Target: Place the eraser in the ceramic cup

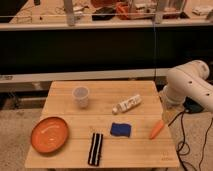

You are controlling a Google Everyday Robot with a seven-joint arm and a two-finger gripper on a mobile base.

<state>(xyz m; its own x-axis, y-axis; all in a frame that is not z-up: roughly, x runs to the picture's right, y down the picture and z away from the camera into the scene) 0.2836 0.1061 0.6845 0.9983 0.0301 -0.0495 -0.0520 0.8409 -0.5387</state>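
Note:
The eraser (95, 149), a black bar with two white stripes, lies flat near the front edge of the wooden table (145, 150), pointing front to back. The ceramic cup (80, 96), small, pale and without a handle, stands upright toward the back left of the table, well apart from the eraser. My white arm (190, 86) bulks at the table's right edge. The gripper itself is in view, open above the table.
A shallow orange plate (49, 134) sits at the front left, next to the eraser. A white tube (127, 104) lies behind centre, a blue pad (120, 130) at centre, an orange carrot (156, 129) to its right. Black cables (182, 145) hang at right.

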